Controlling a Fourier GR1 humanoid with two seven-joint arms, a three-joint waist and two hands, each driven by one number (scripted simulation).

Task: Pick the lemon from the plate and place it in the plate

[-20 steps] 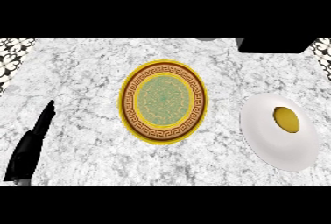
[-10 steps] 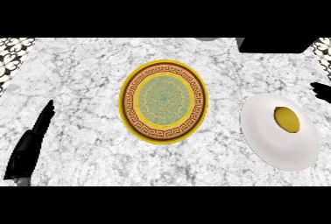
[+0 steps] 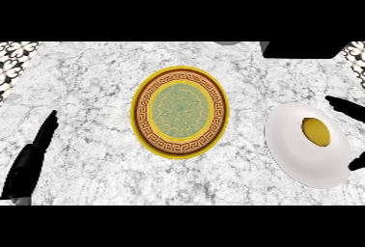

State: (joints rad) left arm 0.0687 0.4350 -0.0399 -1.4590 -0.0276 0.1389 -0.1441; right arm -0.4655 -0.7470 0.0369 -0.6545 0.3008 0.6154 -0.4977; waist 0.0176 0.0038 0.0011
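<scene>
A yellow lemon (image 3: 315, 131) lies on a white plate (image 3: 296, 157) at the counter's right side. In the middle of the counter sits a second plate (image 3: 180, 112), gold-rimmed with a brown key pattern and a green centre, with nothing on it. Only parts of my right hand (image 3: 346, 107) show at the right edge: straight fingers reach in above the white plate's far rim, and the thumb tip (image 3: 357, 162) shows lower down, apart from them. It is open and does not touch the lemon. My left hand (image 3: 31, 157) rests at the left edge, fingers straight, holding nothing.
The counter top is white-grey marble (image 3: 92, 91). A dark block (image 3: 301, 48) stands at the back right edge. Black-and-white patterned tiles (image 3: 14, 60) show at the far left and far right corners.
My right hand's fingers and thumb have come into view at the right edge, beside the white plate. The left hand has barely shifted. Lemon and plates have not moved.
</scene>
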